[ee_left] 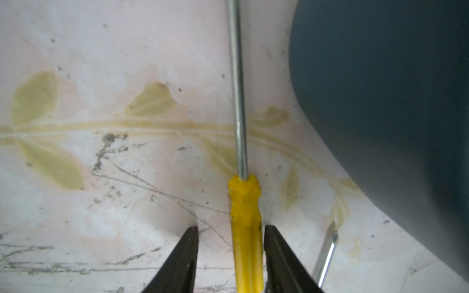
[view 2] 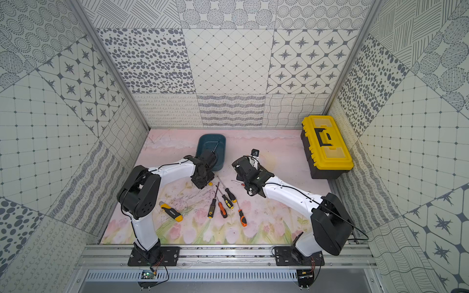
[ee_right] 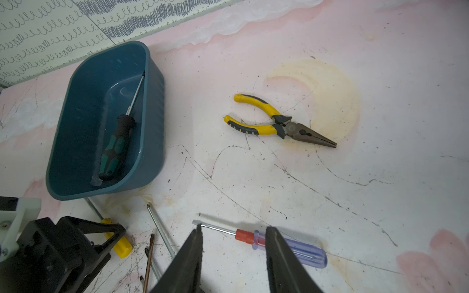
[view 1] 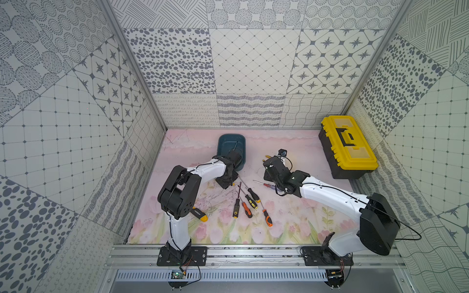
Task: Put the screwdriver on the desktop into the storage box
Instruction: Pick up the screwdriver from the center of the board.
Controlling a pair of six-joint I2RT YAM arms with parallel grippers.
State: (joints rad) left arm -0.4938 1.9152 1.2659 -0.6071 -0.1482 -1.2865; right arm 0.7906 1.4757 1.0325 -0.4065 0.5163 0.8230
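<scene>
A yellow-handled screwdriver [ee_left: 245,215] lies flat on the pink tulip-printed desktop [view 1: 291,215], beside the near end of the dark teal storage box [view 1: 229,142]. My left gripper [ee_left: 231,228] is down over its handle. One finger touches the handle and a gap remains at the other finger, so the jaws are open. A green-and-black screwdriver [ee_right: 115,147] lies inside the storage box [ee_right: 154,132]. My right gripper [ee_right: 234,227] hangs open well above a clear blue-handled screwdriver [ee_right: 302,250] with a red collar, gripping nothing.
Several more screwdrivers [view 1: 247,203] lie fanned out mid-table between the arms. A yellow-and-black utility knife [view 1: 199,214] sits by the left arm's elbow. Yellow-handled pliers [ee_right: 276,121] lie right of the box. A yellow-and-black toolbox [view 1: 347,147] stands at the back right.
</scene>
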